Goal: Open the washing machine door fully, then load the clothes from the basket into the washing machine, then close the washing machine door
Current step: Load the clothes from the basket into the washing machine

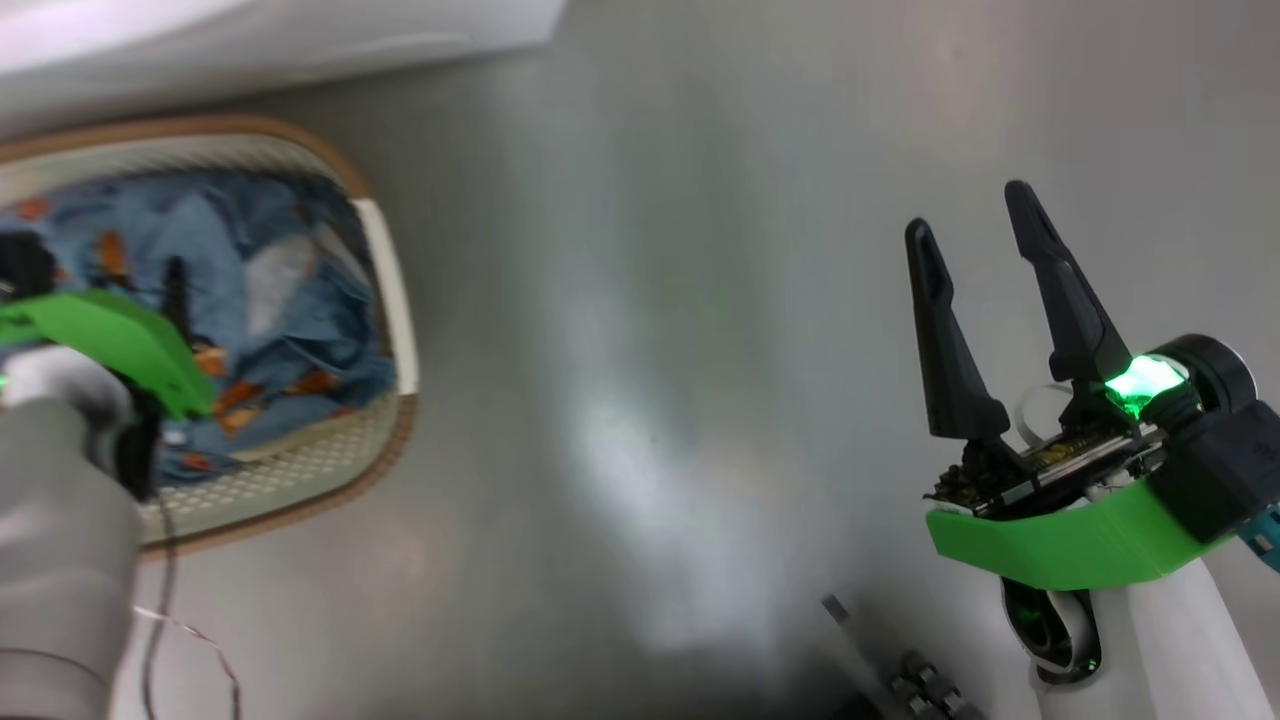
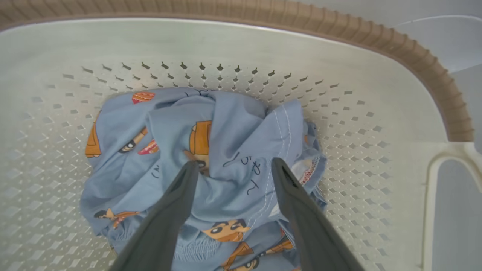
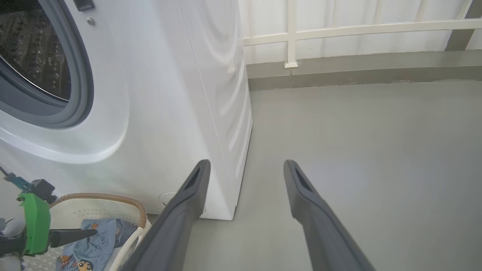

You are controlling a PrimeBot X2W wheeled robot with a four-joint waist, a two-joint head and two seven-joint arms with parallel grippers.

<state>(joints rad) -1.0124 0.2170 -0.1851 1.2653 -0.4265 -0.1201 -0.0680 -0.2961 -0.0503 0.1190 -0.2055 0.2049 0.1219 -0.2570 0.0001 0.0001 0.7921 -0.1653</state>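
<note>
Crumpled blue clothes [image 2: 233, 139] in cream basket [image 2: 380, 109]

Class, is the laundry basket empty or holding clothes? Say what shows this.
Not empty. Crumpled blue printed clothes lie in a heap on the bottom of the basket, under the open left gripper.

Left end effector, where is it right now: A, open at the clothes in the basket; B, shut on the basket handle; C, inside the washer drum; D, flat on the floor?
A: the left end effector stands open, its fingers either side of a fold of the blue clothes inside the basket.
</note>
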